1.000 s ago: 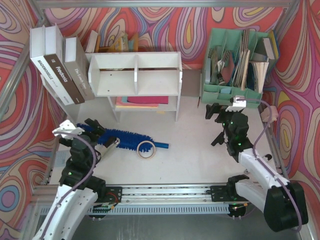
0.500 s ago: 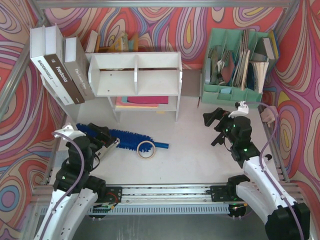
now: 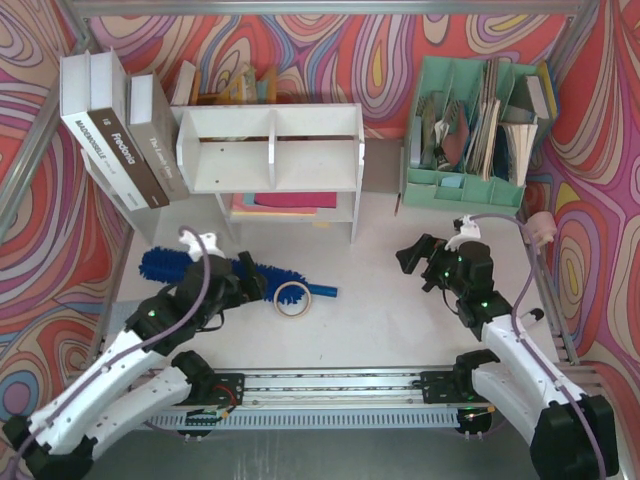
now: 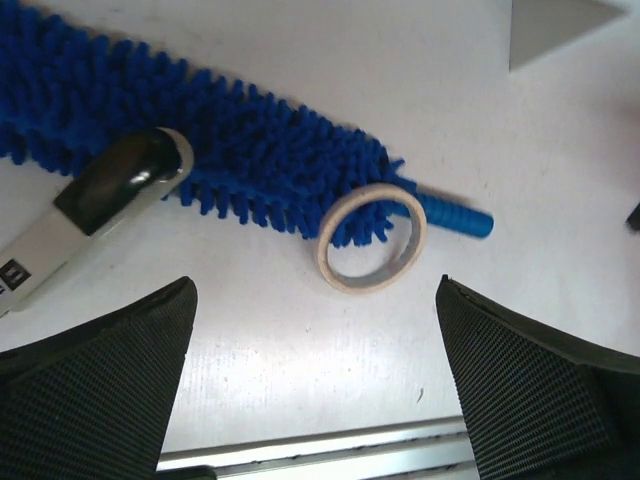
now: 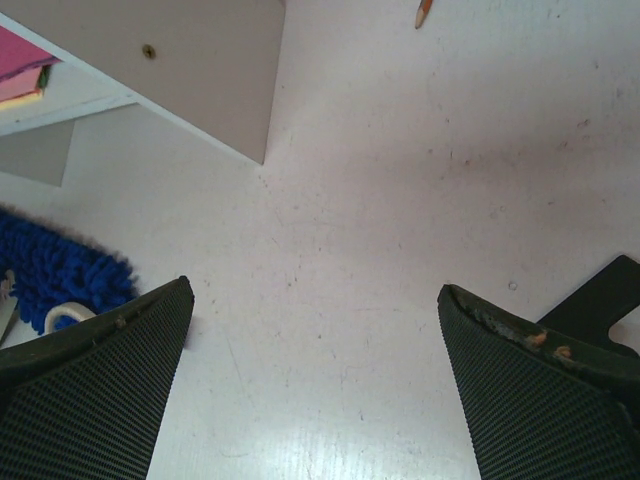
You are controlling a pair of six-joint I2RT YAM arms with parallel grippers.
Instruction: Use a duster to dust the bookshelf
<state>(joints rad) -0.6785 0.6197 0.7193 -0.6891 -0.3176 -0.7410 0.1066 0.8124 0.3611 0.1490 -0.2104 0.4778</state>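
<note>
From above, the white bookshelf (image 3: 270, 150) stands at upper centre and the blue duster (image 3: 168, 263) lies at left centre on the table (image 3: 380, 310). The left gripper (image 3: 248, 282) hovers over the duster's middle, and the right gripper (image 3: 410, 258) hangs well apart at right. In the left wrist view the jaws are spread wide and empty above the tape roll (image 4: 370, 288), which overlaps the bristles beside the thin handle (image 4: 455, 215). Closing here would catch only air. In the right wrist view the jaws are wide and empty, with the bookshelf's side at upper left.

Duster (image 3: 268, 277) in frt of bookshelf (image 3: 270, 112), organizer (image 3: 462, 188) R
</note>
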